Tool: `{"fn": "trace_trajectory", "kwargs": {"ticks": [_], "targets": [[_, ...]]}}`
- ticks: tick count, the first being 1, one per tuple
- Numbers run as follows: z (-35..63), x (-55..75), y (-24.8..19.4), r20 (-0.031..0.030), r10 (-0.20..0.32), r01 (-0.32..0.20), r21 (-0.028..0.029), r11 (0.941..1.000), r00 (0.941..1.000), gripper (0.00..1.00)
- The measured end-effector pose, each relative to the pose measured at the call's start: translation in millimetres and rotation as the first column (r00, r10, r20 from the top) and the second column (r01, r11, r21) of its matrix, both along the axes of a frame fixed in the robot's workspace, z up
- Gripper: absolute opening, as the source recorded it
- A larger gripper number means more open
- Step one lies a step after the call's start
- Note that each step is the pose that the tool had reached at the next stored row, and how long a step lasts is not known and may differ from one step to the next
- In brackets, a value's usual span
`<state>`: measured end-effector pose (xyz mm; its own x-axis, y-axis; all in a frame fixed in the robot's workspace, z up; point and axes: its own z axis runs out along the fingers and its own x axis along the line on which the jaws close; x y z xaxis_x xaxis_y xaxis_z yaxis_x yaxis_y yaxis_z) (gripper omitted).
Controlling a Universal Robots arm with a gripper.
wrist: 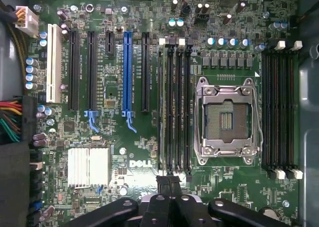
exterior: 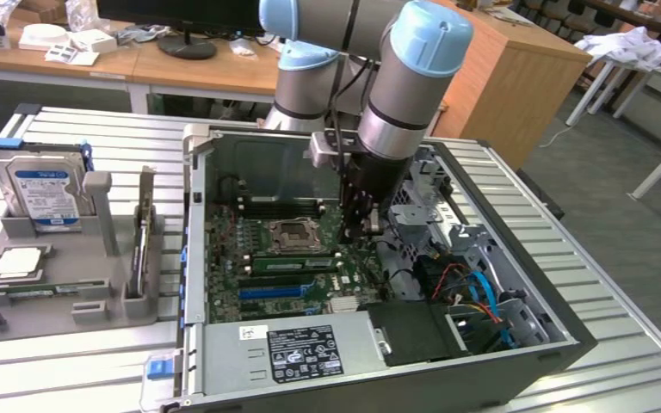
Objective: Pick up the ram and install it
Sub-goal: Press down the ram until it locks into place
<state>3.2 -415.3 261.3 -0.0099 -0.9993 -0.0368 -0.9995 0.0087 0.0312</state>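
Exterior view, pincer: my black pincer reaches down into the open grey computer case, its tips drawn together and holding nothing that I can make out.
Exterior view, ram: the long thin green circuit-board stick lies along a memory slot, at nine o'clock from my tips.
Exterior view, progress: I judge the pick-up done and the stick placed; whether it is fully seated, I cannot tell.
Exterior view, surface: a slatted metal table; at nine o'clock of the case, a grey tray holds a silver blue-labelled hard drive.
Exterior view, room: wooden desks at twelve o'clock.
Wrist view, pincer: my closed tips sit at the end of the slot bank.
Wrist view, ram: the green edge stands in the slot farthest from the empty silver processor socket.
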Motion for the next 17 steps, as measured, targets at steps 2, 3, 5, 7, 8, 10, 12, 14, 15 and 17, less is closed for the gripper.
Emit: {"fn": "trace_trajectory", "kwargs": {"ticks": [2, 3, 5, 7, 8, 10, 12, 14, 15, 17], "targets": [[0.1, 0.0, 0.0, 0.0, 0.0, 0.0, -0.0001, 1.0, 1.0, 0.11], [0.1, -0.2, 0.0, 0.0, 0.0, 0.0, -0.0001, 1.0, 1.0, 0.11], [0.1, -3.2, -0.1, -0.0001, 0.0, 0.0, -0.0004, 1.0, 1.0, 0.11], [0.0, -8.8, 0.0, 0.0, 0.0, 0.0, -0.0004, 1.0, 1.0, 0.11], [-0.1, -12.1, 0.0, 0.0001, 0.0, 0.0, -0.0003, 1.0, 1.0, 0.11], [-0.3, -19.5, 0.0, 0.0004, 0.0, 0.0, -0.0001, 1.0, 1.0, 0.11], [-0.5, -26.2, 0.0, 0.0006, 0.0, 0.0, 0.0001, 1.0, 1.0, 0.11], [-0.6, -32.9, 0.0, 0.0006, 0.0, 0.0, -0.0001, 1.0, 1.0, 0.11], [-0.6, -36.8, 0.0, 0.0006, 0.0, 0.0, -0.0002, 1.0, 1.0, 0.11], [-0.7, -44.0, 0.0, 0.0006, 0.0, 0.0, -0.0002, 1.0, 1.0, 0.11]]}}
